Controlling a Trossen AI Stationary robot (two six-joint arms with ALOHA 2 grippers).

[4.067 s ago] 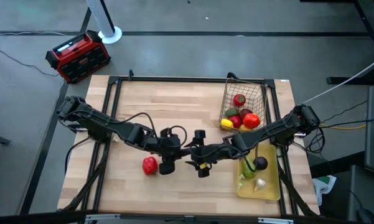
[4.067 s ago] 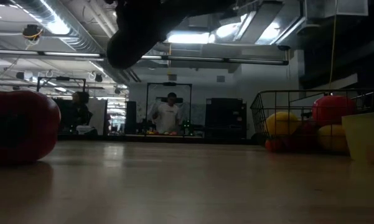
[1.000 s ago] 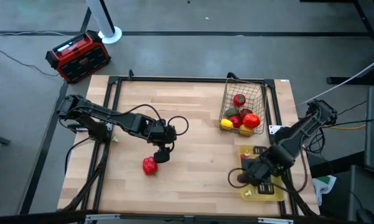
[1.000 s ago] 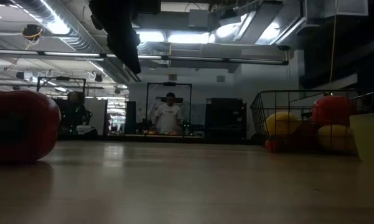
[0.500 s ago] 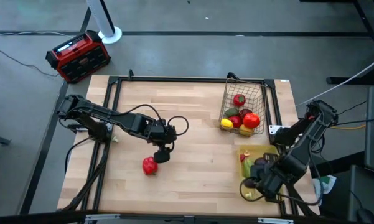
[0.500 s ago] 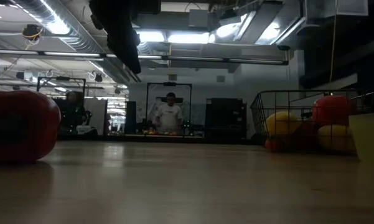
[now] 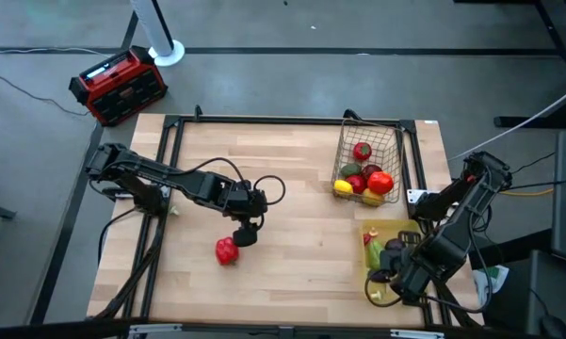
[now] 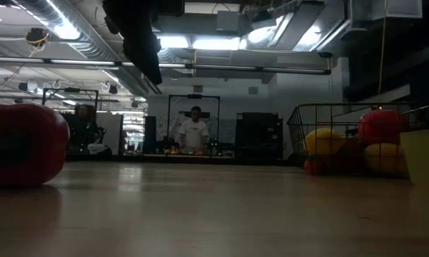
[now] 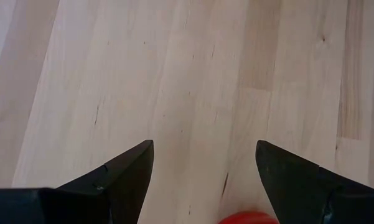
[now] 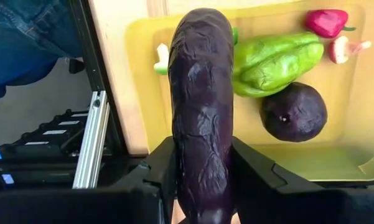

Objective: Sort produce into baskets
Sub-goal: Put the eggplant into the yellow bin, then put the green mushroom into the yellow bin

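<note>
- Filling up: dark wire-mesh basket (image 7: 368,155) holds fruit; flat yellow plastic tray (image 10: 143,93) holds vegetables.
- Right hand (image 10: 202,180) grasps long purple eggplant (image 10: 201,112) above the tray.
- Left hand (image 9: 202,174), released, hovers over the tabletop (image 7: 292,188); red pepper (image 7: 227,250) remains unsorted.

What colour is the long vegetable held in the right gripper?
Dark purple: the long wrinkled eggplant in the right gripper, clearest in the right wrist view.

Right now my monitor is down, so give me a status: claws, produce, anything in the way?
Right claw shut on eggplant, over yellow tray. Left claw open, above table by red pepper. Nothing blocking.
</note>
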